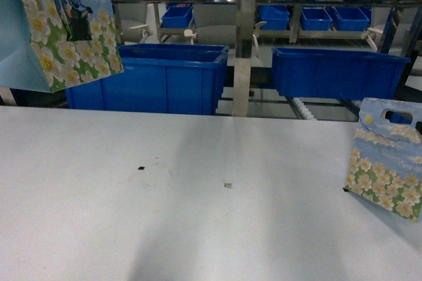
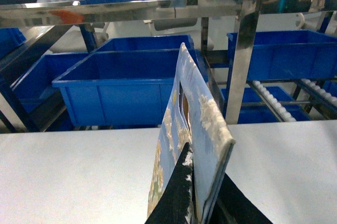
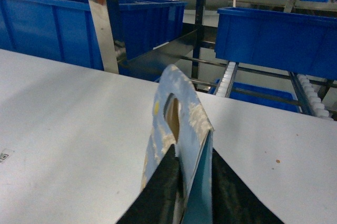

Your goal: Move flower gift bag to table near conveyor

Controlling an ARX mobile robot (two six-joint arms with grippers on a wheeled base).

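Flower gift bag (image 1: 62,24) is hanging upper left above table (image 1: 198,215), left gripper (image 2: 197,203) pinching it; right gripper (image 3: 192,192) is pinching daisy bag (image 1: 389,162), lower right.

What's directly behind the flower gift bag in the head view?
Behind the flower gift bag sits a blue bin on the conveyor. The bag covers the bin's left end and whatever lies beyond it.

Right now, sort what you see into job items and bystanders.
Job items:
flower gift bag, held aloft by the left gripper
table
conveyor

Bystanders:
daisy gift bag, standing on the table, gripped by the right gripper
blue bins
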